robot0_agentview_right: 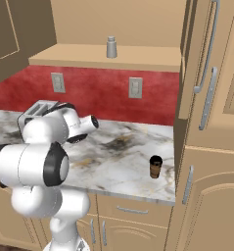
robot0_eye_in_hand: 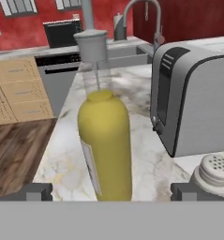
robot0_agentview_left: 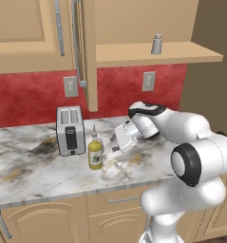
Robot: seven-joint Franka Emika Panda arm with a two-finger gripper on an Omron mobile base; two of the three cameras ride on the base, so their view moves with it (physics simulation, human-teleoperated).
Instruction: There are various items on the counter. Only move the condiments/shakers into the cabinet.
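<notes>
One shaker (robot0_agentview_left: 156, 44) stands on the cabinet shelf (robot0_agentview_left: 181, 51). The squeeze bottle (robot0_eye_in_hand: 106, 145) and a second shaker (robot0_eye_in_hand: 215, 171) remain on the surface (robot0_agentview_left: 34, 166) beside the toaster (robot0_agentview_left: 70, 130). The hand (robot0_eye_in_hand: 112, 191), fingers apart, frames the bottle, not yet gripping.

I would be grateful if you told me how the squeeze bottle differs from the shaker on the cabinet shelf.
The squeeze bottle is yellow-green with a pointed nozzle; the shaker is grey and squat. The bottle stands on the counter beside the toaster; the shaker stands on the cabinet shelf. Both are upright.
</notes>
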